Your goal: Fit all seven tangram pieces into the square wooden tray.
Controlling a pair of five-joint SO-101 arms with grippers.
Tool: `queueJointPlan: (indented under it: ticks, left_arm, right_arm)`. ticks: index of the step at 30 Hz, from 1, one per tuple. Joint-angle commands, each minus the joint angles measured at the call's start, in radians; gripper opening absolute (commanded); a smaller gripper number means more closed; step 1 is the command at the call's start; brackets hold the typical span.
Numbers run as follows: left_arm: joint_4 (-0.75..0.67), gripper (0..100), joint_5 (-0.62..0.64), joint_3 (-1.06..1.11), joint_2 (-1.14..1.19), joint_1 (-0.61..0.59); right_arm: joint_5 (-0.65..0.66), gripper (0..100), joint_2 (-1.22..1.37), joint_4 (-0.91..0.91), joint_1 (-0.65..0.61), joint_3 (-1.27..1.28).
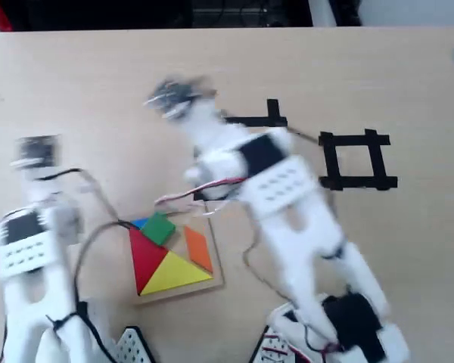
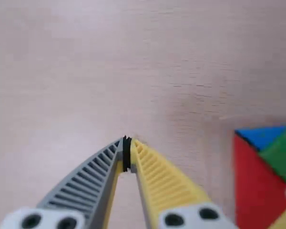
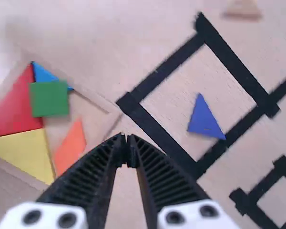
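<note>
Beyond the right gripper (image 3: 127, 143), seemingly apart: blue triangle (image 3: 204, 119).

White arms (image 1: 287, 204), blk motors (image 1: 261, 153) (left pincer (image 2: 127, 146) yellow/grey)

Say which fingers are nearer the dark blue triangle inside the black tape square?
Right: the right fingers are beside the dark blue triangle; the left fingers sit beyond the square wooden tray.

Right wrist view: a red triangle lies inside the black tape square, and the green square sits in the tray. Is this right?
Not quite. The triangle inside the black tape square is blue, not red; the right wrist view shows it. The green square does sit in the tray.
</note>
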Motion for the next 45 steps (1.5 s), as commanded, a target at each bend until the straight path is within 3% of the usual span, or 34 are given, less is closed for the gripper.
queueJointPlan:
  ticks: [1, 6, 12, 17, 27, 39, 45]
  left_arm:
    - [0.000, 3, 0.107, -0.044, -0.011, 0.367]
    - [-0.086, 3, 0.212, -0.041, -0.002, 0.503]
    - [-0.095, 3, 0.212, -0.004, -0.002, 0.518]
    - [-0.126, 3, 0.164, 0.018, 0.015, 0.519]
    - [-0.193, 3, 0.161, -0.024, 0.273, 0.519]
    - [-0.195, 3, 0.239, -0.007, 0.287, 0.665]
    - [-0.193, 3, 0.241, -0.005, 0.282, 0.670]
  right_arm:
    - [-0.031, 1.1, -0.197, -0.008, 0.169, 0.159]
    - [-0.035, 1.1, -0.386, -0.173, 0.233, 0.496]
    - [-0.061, 1.1, -0.547, -0.394, 0.253, 0.783]
    - [-0.063, 1.1, -0.518, -0.391, 0.259, 0.799]
    - [-0.063, 1.1, -0.450, -0.483, 0.255, 0.840]
    - [-0.063, 1.1, -0.444, -0.486, 0.258, 0.845]
    - [-0.063, 1.1, -0.444, -0.485, 0.258, 0.846]
